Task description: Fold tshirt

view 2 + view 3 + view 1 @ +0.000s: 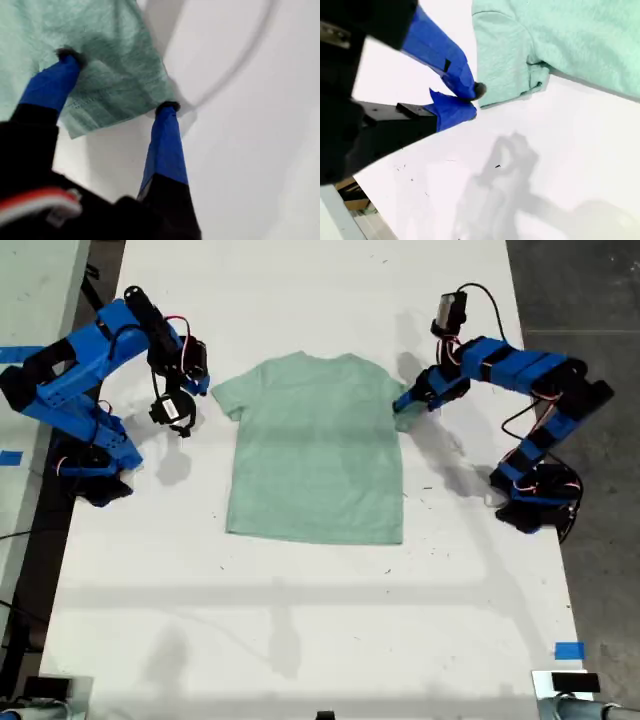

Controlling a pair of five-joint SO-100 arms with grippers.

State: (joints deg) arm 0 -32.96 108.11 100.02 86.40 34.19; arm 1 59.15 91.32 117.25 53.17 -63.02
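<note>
Soft mint tshirt [318, 450] lies flat on the smooth white table [300, 620]. My first gripper [117, 82] straddles a sleeve, jaws apart; my second gripper [470, 102] is closed, empty.

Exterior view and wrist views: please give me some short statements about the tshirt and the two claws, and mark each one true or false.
1. The tshirt lies spread flat and unfolded on the white table. True.
2. My first claw is shut and far from the cloth. False: it is open, with one sleeve's edge between its fingers.
3. My second claw grips the other sleeve. False: it is beside that sleeve, its tips together, holding nothing.
4. The round neck points to the exterior view's top. True.
</note>
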